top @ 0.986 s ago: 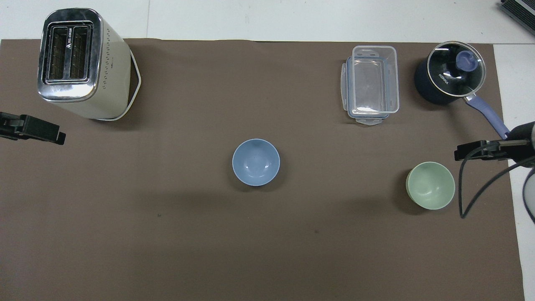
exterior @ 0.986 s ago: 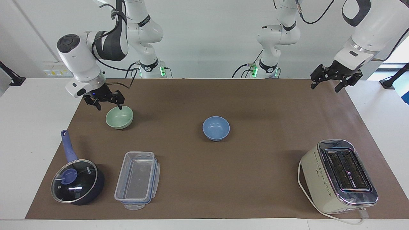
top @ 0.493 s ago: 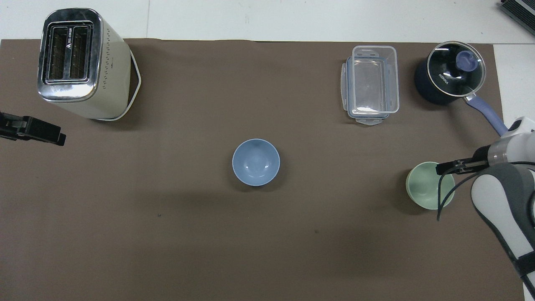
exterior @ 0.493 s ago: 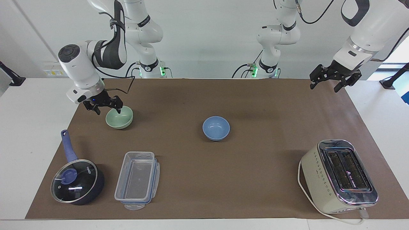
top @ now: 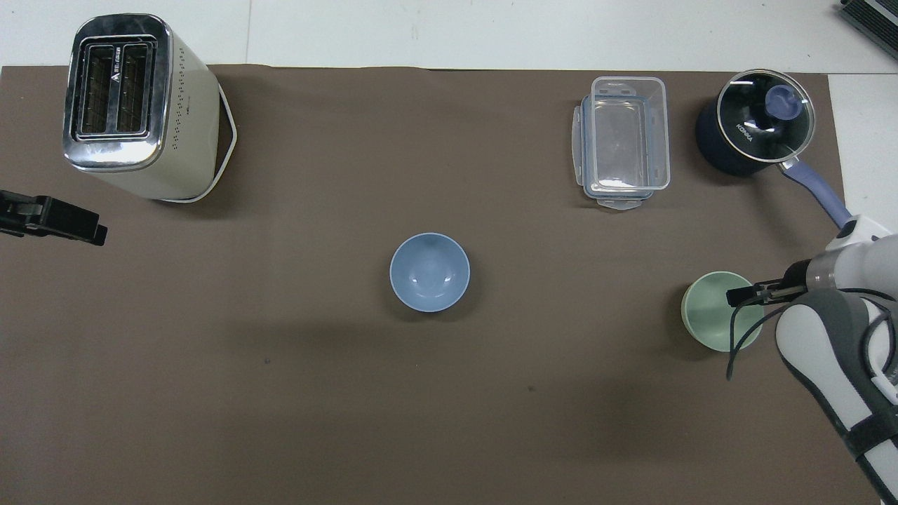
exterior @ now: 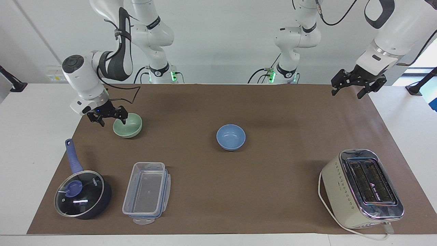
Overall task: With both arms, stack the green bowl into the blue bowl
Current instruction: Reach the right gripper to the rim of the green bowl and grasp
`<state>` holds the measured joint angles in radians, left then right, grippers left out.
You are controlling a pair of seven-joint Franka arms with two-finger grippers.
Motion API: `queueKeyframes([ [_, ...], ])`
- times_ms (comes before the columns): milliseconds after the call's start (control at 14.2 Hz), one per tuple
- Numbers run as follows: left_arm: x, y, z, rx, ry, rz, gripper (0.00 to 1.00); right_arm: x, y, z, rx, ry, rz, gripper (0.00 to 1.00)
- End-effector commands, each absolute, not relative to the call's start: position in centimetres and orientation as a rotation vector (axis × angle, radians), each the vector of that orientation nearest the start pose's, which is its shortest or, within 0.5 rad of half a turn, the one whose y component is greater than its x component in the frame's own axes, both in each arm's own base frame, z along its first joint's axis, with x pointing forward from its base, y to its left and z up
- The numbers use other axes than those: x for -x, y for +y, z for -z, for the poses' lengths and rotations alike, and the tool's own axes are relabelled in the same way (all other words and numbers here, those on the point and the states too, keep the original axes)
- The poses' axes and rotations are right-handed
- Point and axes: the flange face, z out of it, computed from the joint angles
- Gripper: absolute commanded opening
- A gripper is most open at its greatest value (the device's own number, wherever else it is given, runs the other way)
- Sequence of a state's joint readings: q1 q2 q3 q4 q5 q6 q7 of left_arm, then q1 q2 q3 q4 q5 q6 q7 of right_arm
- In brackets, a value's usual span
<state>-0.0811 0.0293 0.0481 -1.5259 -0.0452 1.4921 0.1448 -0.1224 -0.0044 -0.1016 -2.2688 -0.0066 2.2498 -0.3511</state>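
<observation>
The right tool (exterior: 111, 118) hangs with its jaws spread wide at the rim of the green bowl (exterior: 127, 125), one finger reaching over the bowl's inside and the other outside it, on the side toward the right arm's end of the tabletop (exterior: 191, 109); nothing is gripped yet. To do this step well, the tool should probably sink until the rim sits deep between the fingers, one inside the wall and one outside, then close squarely so the bowl does not tip or skid on the brown mat. A pinch too near the lip risks the smooth wall slipping free on the lift. The left tool (exterior: 358, 88) waits, jaws also apart and empty, over the mat's edge at the left arm's end; since the task calls for both arms, a handover or a steadying hold at the blue bowl (exterior: 231, 137) seems likely later. The green bowl is small, round, pale mint, matte and plain, standing upright and empty at the right arm's end. The blue bowl, periwinkle and seemingly the same size, stands upright and empty near the mat's middle, well apart from the green one.
</observation>
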Motion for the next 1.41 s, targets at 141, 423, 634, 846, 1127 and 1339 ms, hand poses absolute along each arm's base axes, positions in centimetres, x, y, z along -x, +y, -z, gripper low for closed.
queueKeyframes([
  [141,-53.3,-1.9,-61.7,3.142,0.286,-0.103,1.0,-50.1,-13.5,-33.6,3.126,-0.275,0.005,1.0],
  [423,-53.4,-2.0,-61.8,3.14,0.29,-0.103,1.0,-50.0,-13.6,-33.1,3.117,-0.315,-0.02,0.8],
  [634,-53.5,-1.9,-61.8,3.138,0.29,-0.103,1.0,-49.7,-13.5,-32.9,3.101,-0.397,-0.04,0.36],
  [846,-53.5,-2.0,-62.0,3.137,0.292,-0.098,1.0,-49.8,-13.5,-33.0,3.102,-0.393,-0.04,0.0],
  [1127,-53.7,-1.9,-62.4,3.136,0.292,-0.089,1.0,-50.2,-13.5,-33.5,3.095,-0.404,-0.059,0.0],
  [1339,-53.5,-2.1,-62.3,3.136,0.297,-0.094,1.0,-51.9,-13.0,-38.3,3.071,-0.419,-0.097,0.0],
])
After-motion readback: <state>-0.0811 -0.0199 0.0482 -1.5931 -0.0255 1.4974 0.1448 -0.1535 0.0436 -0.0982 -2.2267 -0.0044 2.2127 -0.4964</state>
